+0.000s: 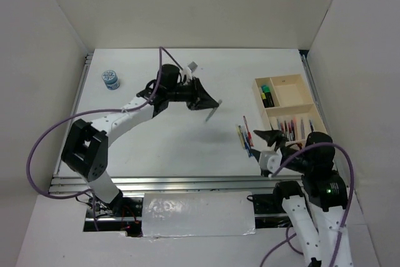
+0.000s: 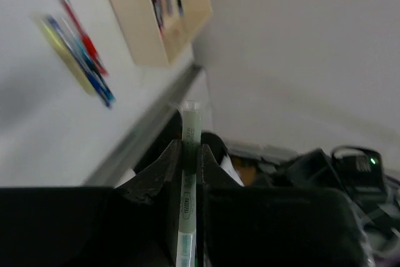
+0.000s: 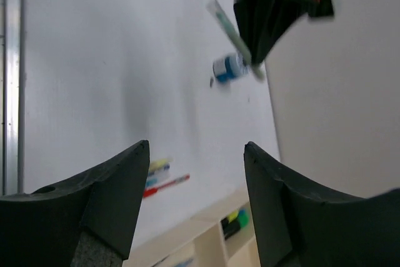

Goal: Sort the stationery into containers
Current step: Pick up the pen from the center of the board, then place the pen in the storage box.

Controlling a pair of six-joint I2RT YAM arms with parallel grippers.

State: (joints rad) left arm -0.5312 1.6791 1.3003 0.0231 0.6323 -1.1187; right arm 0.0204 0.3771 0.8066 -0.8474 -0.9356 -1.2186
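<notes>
my left end effector (image 1: 206, 100) is clamped on one thin pale green pen (image 2: 189, 154), up in the air over the middle of the bench (image 1: 162, 148), well apart from the wooden tray (image 1: 315, 107) on the right. my first worry is the grip: the two fingers pinch only a small bit of the pen and a long part sticks out, so i think it could swing, slide or drop if i move the arm fast, and a round pen that falls could roll away. my next worry is the fit: the pens already in the tray lie in its near part, so this one has to line up with that part or it may catch on a low wall and end up lying across it. my right end effector (image 3: 197, 147) sits just beside the tray with its fingers wide apart and nothing in them, near a small bunch of loose pens (image 1: 245, 137), so the two arms could bump if i bring the left one over without care. the pen is long and thin. from above, its long line runs out of the fingers toward the near edge of the bench, and it looks tilted, not lying flat. i cannot tell which end is the writing tip.
</notes>
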